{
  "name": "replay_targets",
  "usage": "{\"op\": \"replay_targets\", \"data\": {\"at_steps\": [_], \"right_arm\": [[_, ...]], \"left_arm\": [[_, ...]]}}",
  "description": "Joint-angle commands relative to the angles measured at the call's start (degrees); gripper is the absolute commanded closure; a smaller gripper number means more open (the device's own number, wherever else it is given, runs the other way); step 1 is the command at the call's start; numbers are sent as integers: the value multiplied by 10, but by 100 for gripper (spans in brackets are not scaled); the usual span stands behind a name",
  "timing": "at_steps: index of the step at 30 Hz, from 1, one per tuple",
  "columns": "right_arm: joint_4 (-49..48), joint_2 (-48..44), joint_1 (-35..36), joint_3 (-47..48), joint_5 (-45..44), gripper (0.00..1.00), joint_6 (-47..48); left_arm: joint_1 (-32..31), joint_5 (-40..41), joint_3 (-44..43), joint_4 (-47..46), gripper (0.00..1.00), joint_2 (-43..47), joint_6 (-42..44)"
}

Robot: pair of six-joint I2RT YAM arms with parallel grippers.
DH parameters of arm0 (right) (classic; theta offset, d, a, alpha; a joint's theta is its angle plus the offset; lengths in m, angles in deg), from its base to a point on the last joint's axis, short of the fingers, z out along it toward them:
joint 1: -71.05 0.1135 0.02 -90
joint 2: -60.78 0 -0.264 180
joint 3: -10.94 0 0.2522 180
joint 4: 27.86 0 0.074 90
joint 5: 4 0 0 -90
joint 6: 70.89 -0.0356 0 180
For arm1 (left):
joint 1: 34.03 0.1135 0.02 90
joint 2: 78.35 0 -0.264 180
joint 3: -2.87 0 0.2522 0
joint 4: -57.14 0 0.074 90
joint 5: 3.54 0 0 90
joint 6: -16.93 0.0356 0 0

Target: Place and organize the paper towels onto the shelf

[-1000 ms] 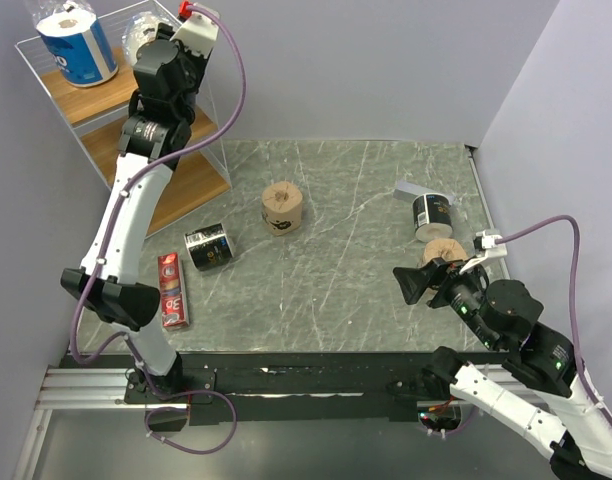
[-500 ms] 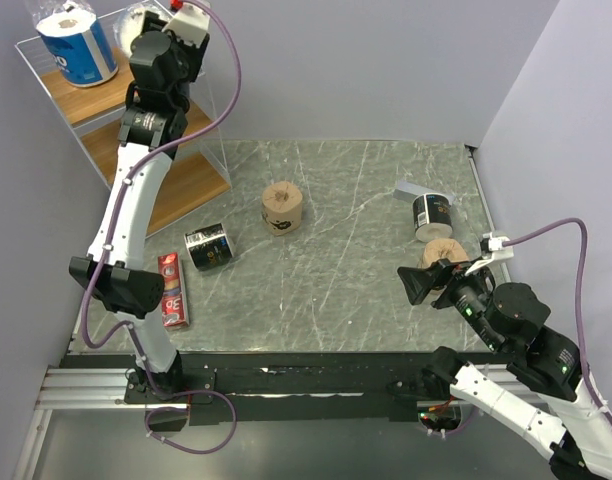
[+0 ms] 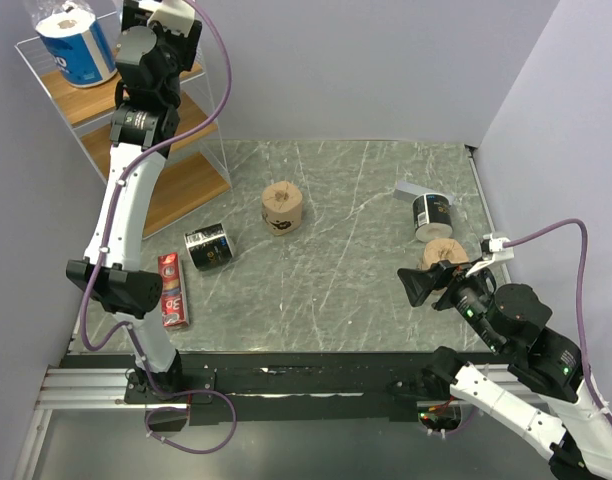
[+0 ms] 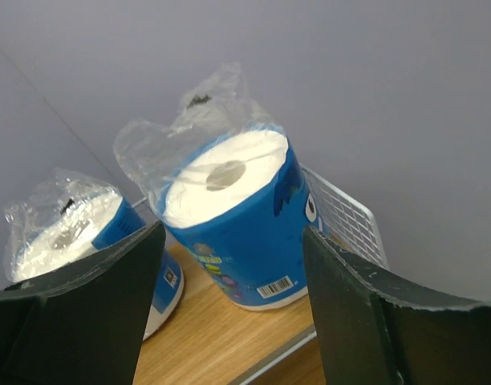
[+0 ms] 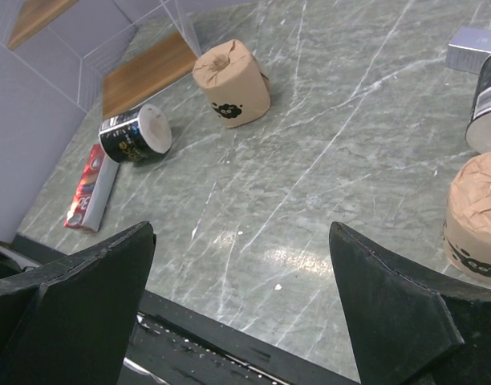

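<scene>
On the shelf [image 4: 221, 341] top board, far left, two blue rolls [image 4: 229, 200] stand together; my left gripper [image 4: 232, 231] has just spread open. Four rolls [image 3: 283, 208] still wait on the table [image 3: 336, 260].

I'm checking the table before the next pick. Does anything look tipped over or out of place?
One black-wrapped roll lies on its side near the red box, its core end facing sideways, while the tan roll mid-table stands upright. Nothing looks spilled or torn.
</scene>
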State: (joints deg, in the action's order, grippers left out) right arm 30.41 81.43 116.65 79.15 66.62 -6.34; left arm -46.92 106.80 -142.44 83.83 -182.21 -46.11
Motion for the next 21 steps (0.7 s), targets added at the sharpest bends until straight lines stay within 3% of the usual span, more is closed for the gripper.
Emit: {"op": "replay_targets", "data": {"at_steps": [1,12,21], "right_arm": [[-5,-17,-1,17,12,4,-3],[-8,-17,-1,10,32,4,-8],[-17,-24,-1,3,44,4,-21]], "left_arm": [[1,-8,23,-13,25,50,-37],[14,52,63,50,28,87,-95],[18,-76,89,55,34,91,-140]]}}
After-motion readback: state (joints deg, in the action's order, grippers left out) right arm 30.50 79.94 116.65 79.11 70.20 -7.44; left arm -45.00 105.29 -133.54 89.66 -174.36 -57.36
